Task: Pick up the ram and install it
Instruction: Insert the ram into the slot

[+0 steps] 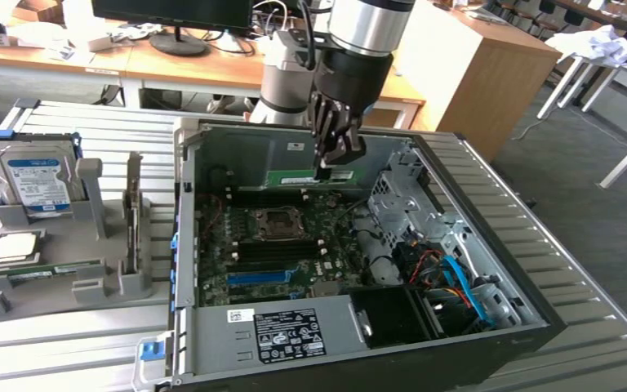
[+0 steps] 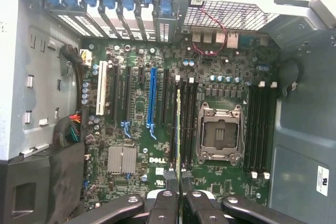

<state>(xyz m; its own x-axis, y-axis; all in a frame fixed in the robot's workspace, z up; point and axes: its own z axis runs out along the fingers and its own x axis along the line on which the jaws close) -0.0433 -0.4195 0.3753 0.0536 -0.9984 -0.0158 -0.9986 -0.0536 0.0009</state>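
Observation:
The ram is a thin green stick that hangs inside the open computer case, above the far part of the motherboard. My gripper is shut on its upper edge and comes down from above. In the wrist view the ram shows edge-on as a narrow line between my black fingers. It runs along the dark memory slots beside the processor socket. Whether it touches a slot I cannot tell.
A grey holder on the exterior view's left carries a blue-labelled hard drive and a square silver chip. Inside the case are more memory slots, a blue expansion slot, a drive cage and loose cables.

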